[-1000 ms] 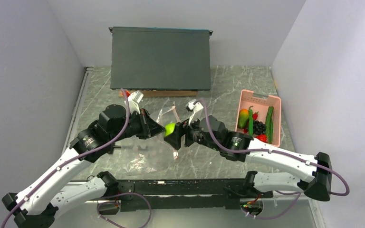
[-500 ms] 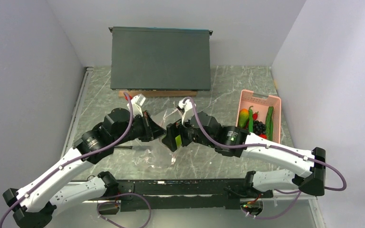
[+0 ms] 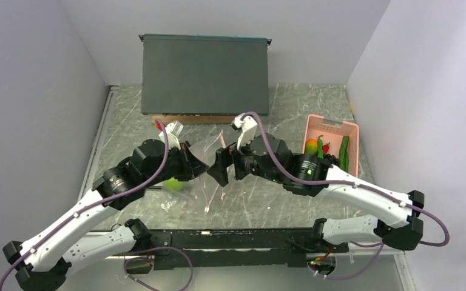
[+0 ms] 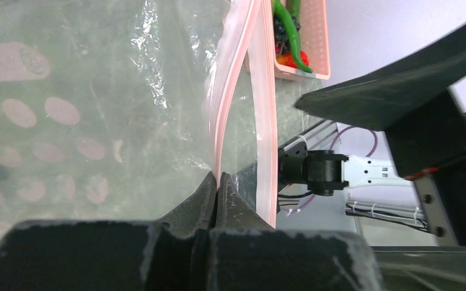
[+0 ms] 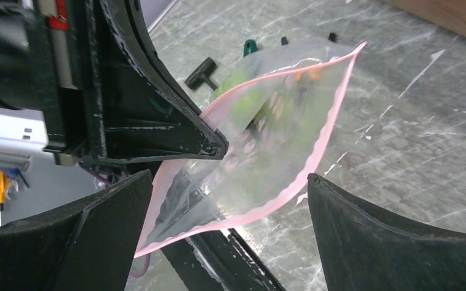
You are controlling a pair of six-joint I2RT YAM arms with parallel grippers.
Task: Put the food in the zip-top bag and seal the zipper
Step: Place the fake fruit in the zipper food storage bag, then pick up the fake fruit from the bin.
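The left gripper (image 4: 217,182) is clenched on the narrow pale pink zipper strip (image 4: 226,91) of the clear plastic zip-top bag printed with pink dots (image 5: 279,139). It lifts one lip so the mouth gapes toward the right gripper (image 5: 229,182), whose jaws stand wide apart and empty just in front of it. The round lime-green toy fruit (image 3: 173,183) appears to sit inside the bag, low beside the left arm on the grey marbled bench (image 3: 291,115). The step in hand looks like clearing the mouth to fetch the next piece from the pink perforated plastic basket (image 3: 334,120) at the right. This is best done by drawing the released gripper straight back, away from the loose lower lip, so nothing snags. The left pinch should hold high and level — if it sags, the mouth narrows and the fruit may roll out.
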